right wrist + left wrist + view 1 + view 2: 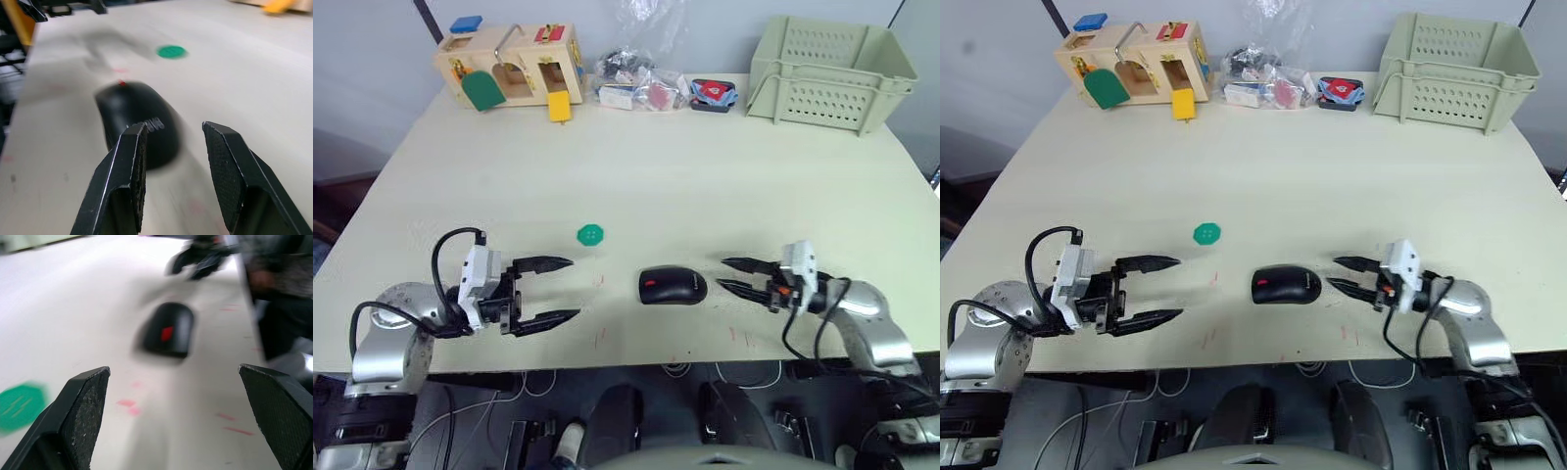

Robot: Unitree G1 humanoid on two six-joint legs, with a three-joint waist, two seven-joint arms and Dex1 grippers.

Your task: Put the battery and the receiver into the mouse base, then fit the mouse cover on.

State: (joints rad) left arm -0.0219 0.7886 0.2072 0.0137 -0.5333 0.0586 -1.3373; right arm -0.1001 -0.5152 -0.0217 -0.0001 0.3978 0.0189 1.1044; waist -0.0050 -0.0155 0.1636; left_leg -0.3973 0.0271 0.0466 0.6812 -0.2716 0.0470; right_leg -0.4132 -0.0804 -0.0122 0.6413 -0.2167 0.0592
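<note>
1. Black and closed-looking, the mouse (673, 286) lies on the pale table (685, 186) near its front edge, one smooth shell with a small red patch on top; from this I judge the cover already sits on the base. No battery or receiver lies loose near it.
2. Left of the mouse, well apart, the left gripper (553, 289) hangs with its jaws spread wide, holding nothing.
3. Right of the mouse, near but not touching, the right gripper (732, 275) points at it with fingers parted and empty, probably placed to steady or press it.
4. Behind the mouse and to its left lies a green octagonal disc (591, 234).
</note>
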